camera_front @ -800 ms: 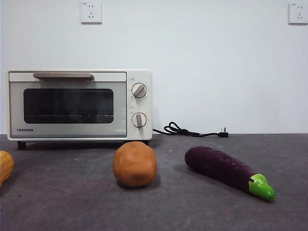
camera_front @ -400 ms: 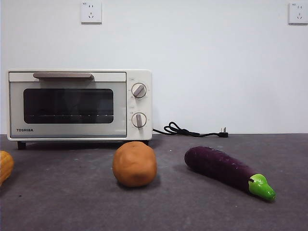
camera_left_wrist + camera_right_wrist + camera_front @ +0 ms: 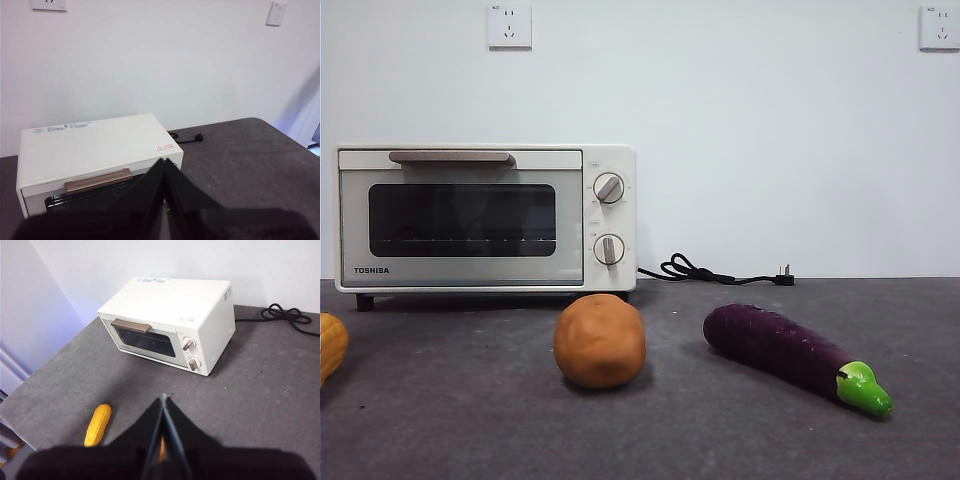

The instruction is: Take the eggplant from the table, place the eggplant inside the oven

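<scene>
The dark purple eggplant (image 3: 785,351) with its green stem cap lies on the grey table (image 3: 740,440) at the front right, stem toward the near right. At the back left stands the cream-white oven (image 3: 485,218), door closed; it also shows as the oven (image 3: 95,155) in the left wrist view and the oven (image 3: 170,325) in the right wrist view. My left gripper (image 3: 164,162) is shut, high above the oven's front. High over the table, my right gripper (image 3: 163,399) is shut too, holding nothing. Neither wrist view shows the eggplant.
An orange-brown ball (image 3: 600,341) sits left of the eggplant, in front of the oven's knobs. A yellow corn-like item (image 3: 98,424) lies at the table's left front. The black power cord (image 3: 715,272) trails behind along the wall.
</scene>
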Motion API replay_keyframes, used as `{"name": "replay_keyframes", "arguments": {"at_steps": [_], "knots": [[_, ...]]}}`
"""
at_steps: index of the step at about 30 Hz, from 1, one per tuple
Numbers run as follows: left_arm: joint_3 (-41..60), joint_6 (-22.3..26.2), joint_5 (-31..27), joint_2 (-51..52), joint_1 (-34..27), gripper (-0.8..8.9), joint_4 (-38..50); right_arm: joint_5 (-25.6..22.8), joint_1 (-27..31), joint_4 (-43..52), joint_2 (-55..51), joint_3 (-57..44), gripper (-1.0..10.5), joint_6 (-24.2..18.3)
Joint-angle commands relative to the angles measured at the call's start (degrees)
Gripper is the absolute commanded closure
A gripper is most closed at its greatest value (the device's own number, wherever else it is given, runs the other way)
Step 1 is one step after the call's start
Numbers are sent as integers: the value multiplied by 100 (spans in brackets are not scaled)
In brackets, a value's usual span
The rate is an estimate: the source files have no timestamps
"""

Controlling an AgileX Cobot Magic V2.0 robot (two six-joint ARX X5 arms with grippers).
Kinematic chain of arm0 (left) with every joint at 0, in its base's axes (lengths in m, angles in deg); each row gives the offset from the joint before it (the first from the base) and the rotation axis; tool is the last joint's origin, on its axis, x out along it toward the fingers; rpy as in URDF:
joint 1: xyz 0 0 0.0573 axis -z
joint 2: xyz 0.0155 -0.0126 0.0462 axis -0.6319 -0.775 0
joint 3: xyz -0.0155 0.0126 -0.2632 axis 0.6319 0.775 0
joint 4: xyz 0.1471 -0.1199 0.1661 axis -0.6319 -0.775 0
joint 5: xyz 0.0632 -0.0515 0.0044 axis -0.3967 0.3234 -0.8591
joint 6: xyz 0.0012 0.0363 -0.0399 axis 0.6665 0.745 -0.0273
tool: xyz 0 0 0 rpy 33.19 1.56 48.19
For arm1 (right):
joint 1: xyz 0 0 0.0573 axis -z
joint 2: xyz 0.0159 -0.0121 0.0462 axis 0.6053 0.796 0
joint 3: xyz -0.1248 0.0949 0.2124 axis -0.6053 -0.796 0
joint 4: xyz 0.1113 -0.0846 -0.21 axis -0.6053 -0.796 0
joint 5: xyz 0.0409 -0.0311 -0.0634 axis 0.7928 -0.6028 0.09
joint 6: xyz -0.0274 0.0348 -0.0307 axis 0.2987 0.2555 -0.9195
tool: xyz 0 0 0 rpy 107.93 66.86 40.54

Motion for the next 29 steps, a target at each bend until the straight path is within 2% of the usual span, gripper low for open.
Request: {"name": "replay_keyframes", "arguments": {"at_steps": [1, 4, 5, 11, 13, 22, 29], "knots": [[2, 70, 22, -13, 20, 819, 7, 24, -11, 20, -9, 2, 946, -66], [2, 70, 22, -28, 20, 819, 7, 24, -13, 42, -9, 2, 934, -66], [2, 72, 22, -33, 20, 819, 7, 28, -13, 59, -9, 2, 897, -66], [2, 114, 22, -52, 20, 819, 2, 520, -13, 195, -7, 2, 434, -61], [2, 114, 22, -68, 20, 819, 0, 535, -13, 212, -9, 2, 356, -59], [2, 232, 20, -186, 20, 819, 11, 557, -13, 208, -7, 2, 342, -55], [2, 575, -22, -704, 24, 819, 122, 623, -15, 190, -9, 2, 343, -17]]}}
